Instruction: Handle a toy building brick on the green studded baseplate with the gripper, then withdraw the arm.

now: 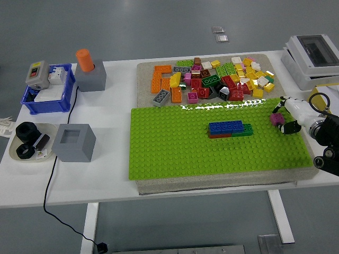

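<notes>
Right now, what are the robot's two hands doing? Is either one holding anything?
Left hand: not in the picture.
Right hand: at the right edge of the green baseplate, fingers closed on a small magenta brick.

The scene is bright and evenly lit from overhead, and the white bench (106, 174) reads clean with only soft, short shadows beside the grey blocks (73, 142) and under the bench's near edge. A streak of white glare runs along the far edge of the green baseplate (175, 153), washing out the studs there, and small highlights glint on the glossy loose bricks (222, 79) behind it. Focus is fairly sharp in the middle, while the right hand (288, 114) at the picture's edge looks slightly soft and overexposed on its white parts.
</notes>
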